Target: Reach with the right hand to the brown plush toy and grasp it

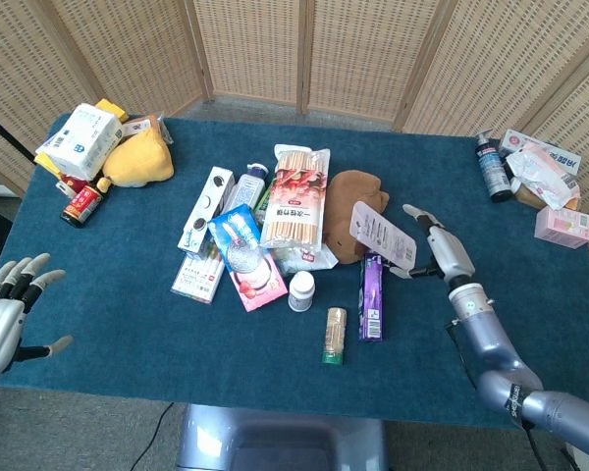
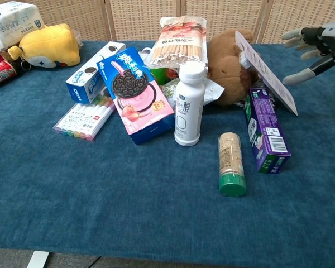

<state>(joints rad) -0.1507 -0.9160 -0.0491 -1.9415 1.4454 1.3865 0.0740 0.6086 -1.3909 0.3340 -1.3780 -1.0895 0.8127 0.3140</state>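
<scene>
With our right hand (image 1: 439,252) open and empty, we should clear the white card (image 1: 383,236) and close on the brown plush toy (image 1: 354,193) mid-table.

The head view looks steeply down from above the near edge of the table (image 1: 98,324), taking in all its edges and the wicker screen (image 1: 304,49) behind. The chest view sits low and close at the near edge, facing across. Both share the central pile around the white bottle (image 1: 301,290) (image 2: 189,104).
</scene>
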